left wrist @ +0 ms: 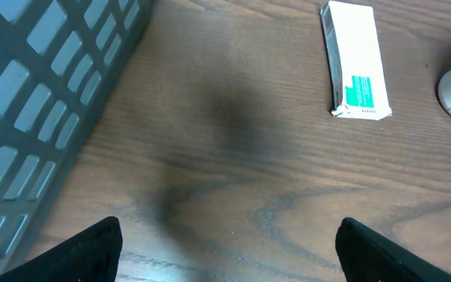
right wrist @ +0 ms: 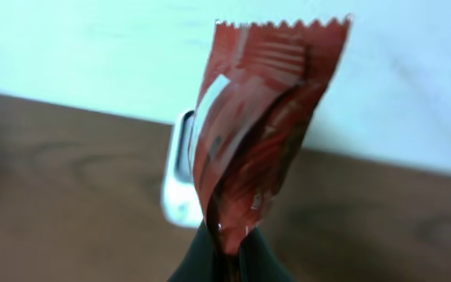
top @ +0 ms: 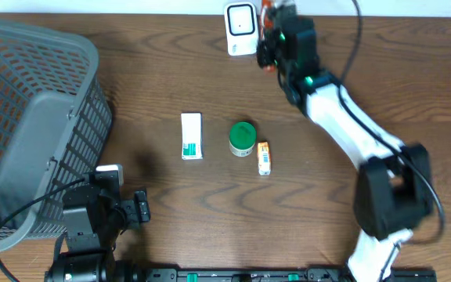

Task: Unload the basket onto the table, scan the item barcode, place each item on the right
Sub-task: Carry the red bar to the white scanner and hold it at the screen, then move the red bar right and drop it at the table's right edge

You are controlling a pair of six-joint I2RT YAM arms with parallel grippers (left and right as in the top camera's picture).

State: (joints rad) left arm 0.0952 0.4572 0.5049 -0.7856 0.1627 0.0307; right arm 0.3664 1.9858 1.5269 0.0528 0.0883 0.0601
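Up at the far edge of the worktop (top: 210,204), the right arm (top: 343,117) holds a red packet (right wrist: 257,125) upright by its bottom end. The right jaws are pinched fully together on the crimp, so the wrapper stands free above them. The white scanner (right wrist: 180,168) sits just behind the packet and a little to its left. From here I can't make out a barcode, only a pale patch on the wrapper's left face. To do this well, I'd say the arm should roll the wrist until the printed side squarely faces the scanner's window. It should then hold steady, because the foil looks twisted and creased and a bent code may not read. The left jaws stand wide open and empty over bare wood near the grey basket (left wrist: 45,86). The white box (left wrist: 356,59) lies well ahead of them.
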